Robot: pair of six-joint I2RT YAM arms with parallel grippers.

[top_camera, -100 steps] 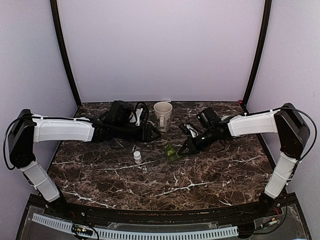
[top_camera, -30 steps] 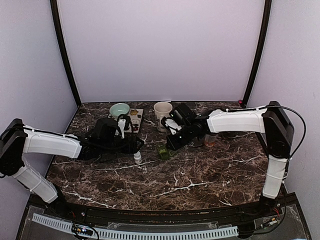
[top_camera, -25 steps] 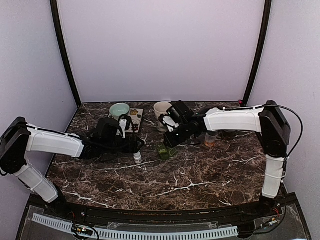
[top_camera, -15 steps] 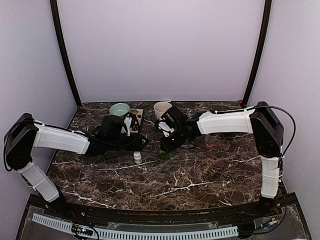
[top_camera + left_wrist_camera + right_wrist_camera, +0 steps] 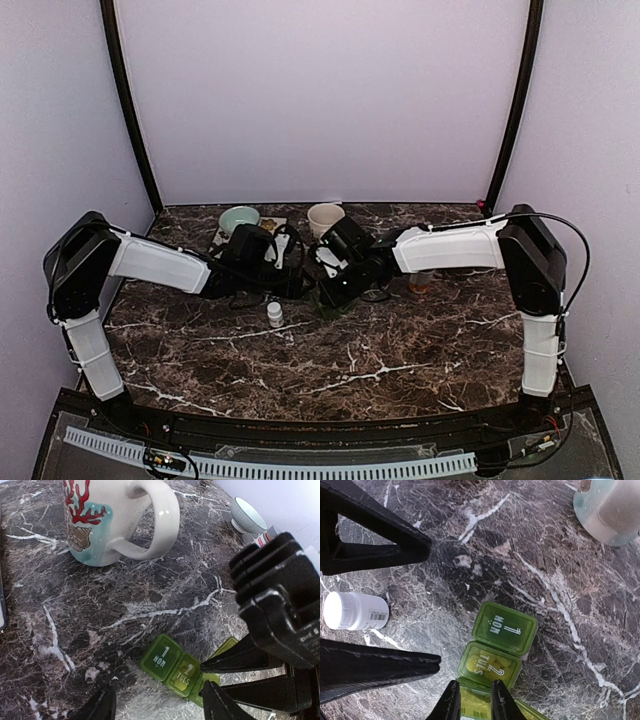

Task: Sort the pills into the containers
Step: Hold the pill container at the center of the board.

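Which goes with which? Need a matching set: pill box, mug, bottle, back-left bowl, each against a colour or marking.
Things:
1. pill box
2. mug
3. bottle
4. bowl

Descriptions:
A. cream with a red coral print
B. white cap, barcode label
C. pale green, no marking visible
D. translucent green, lids marked MON and TUES

Pairs: 1-D, 2-A, 3-B, 4-C

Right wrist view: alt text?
The right pincer grips one end of a translucent green plastic pill box, lids marked 1 MON and 2 TUES, over a dark marble table. A white plastic pill bottle lies at left, framed by the open left pincer; a cream mug sits top right.
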